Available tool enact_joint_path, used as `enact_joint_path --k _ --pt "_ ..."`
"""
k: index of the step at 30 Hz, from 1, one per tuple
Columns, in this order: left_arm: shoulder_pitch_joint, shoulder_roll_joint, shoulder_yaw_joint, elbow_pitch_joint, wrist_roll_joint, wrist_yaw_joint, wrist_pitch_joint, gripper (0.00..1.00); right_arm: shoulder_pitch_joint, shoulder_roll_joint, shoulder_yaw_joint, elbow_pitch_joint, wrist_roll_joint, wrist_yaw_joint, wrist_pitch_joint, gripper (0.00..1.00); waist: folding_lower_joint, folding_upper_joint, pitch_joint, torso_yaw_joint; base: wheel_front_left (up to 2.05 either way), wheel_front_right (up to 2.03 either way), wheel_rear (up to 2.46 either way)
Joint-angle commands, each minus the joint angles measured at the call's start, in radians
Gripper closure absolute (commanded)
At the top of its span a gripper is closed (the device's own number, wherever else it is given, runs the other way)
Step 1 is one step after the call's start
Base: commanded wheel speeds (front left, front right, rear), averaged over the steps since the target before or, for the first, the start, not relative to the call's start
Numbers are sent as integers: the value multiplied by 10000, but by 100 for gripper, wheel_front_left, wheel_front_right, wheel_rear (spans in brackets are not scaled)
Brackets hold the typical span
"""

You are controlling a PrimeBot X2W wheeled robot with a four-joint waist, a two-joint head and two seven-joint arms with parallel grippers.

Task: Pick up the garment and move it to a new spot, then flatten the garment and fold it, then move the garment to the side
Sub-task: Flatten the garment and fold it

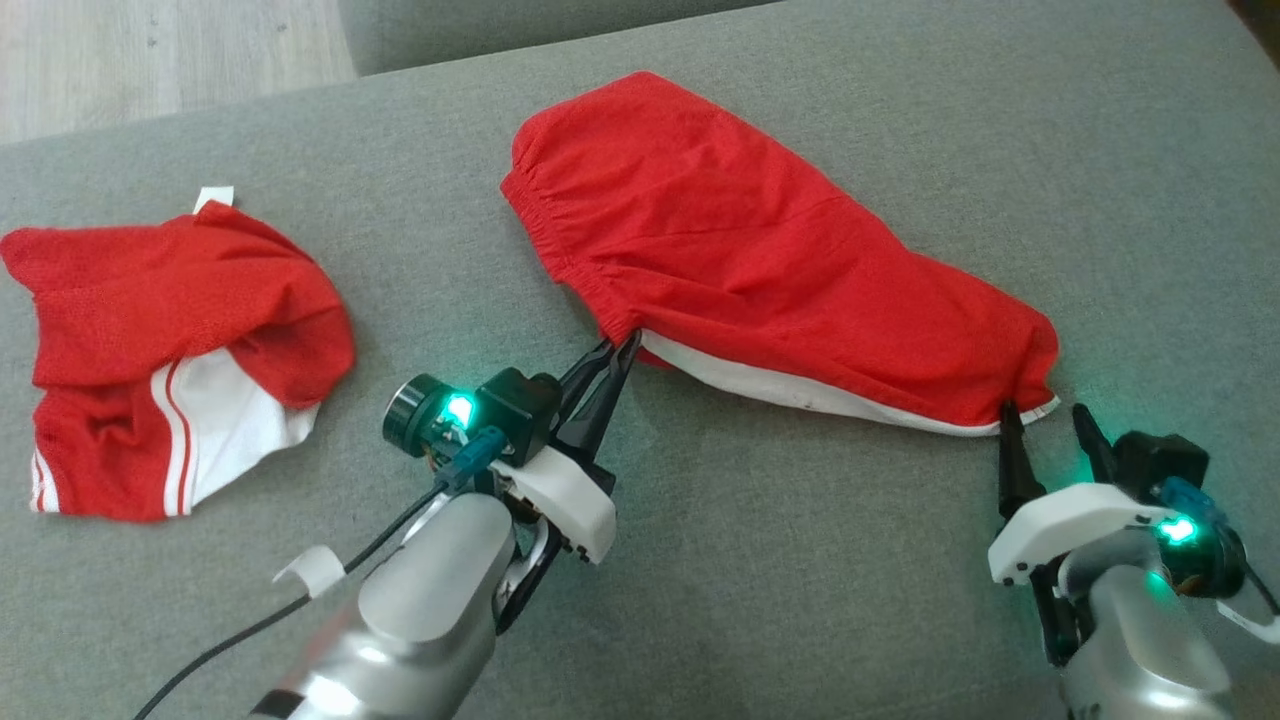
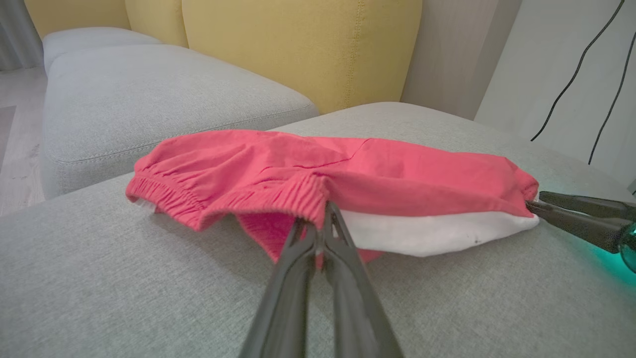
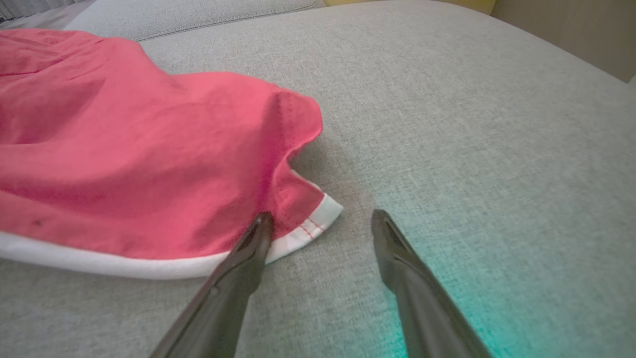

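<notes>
A broad grey cushion (image 1: 800, 560) lies under both grippers and runs well beyond them on every side. In the left wrist view a yellow backrest (image 2: 298, 49) rises far ahead of the left fingers. The red garment (image 1: 760, 260) lies spread on the cushion just ahead of both grippers and spans the gap between them, its gathered elastic waistband at the left gripper's end and a leg opening at the right gripper's end. A second, crumpled red-and-white garment (image 1: 150, 340) lies well out to the left gripper's outer side, apart from it. The left gripper (image 1: 612, 355) has its two dark fingers pressed together on the near corner of the waistband, pinching the fabric, which lifts slightly at that point. The right gripper (image 1: 1045, 412) stands spread wide. The tip of its inner finger meets the garment's near corner at the hem, and its outer finger is over bare cushion just beside the cloth, so it grips nothing. The white hem (image 3: 318, 219) edges the garment's near side, and its corner reaches into the space between the right fingers.
</notes>
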Motion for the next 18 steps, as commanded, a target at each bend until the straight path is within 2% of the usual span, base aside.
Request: enact_joint_path --k 1,4,5,6,11,18 --pt "-227 106 210 -246 -78 20 -58 100 -240 -45 284 -58 -101 -7 -80 0 0 0 -9 -4 0 0 0" --pt "-219 115 177 -240 -104 22 -46 100 -347 -45 396 160 -143 -7 -74 0 0 0 -27 -4 0 0 0" --pt "-217 121 167 -237 -113 21 -43 100 -383 -45 455 239 -133 -7 -65 60 0 0 -37 -3 0 0 0" --pt "-213 130 160 -232 -124 21 -43 100 -416 -45 498 299 -121 -7 -66 100 0 0 -49 -3 0 0 0" --pt "-82 254 130 -201 -211 16 -37 100 -571 -45 679 96 251 -7 -83 100 0 0 -249 -31 0 0 0" --pt "-164 742 316 -378 -383 29 170 100 -566 -45 1499 -1588 1235 -7 -89 100 0 0 -741 -154 0 0 0"
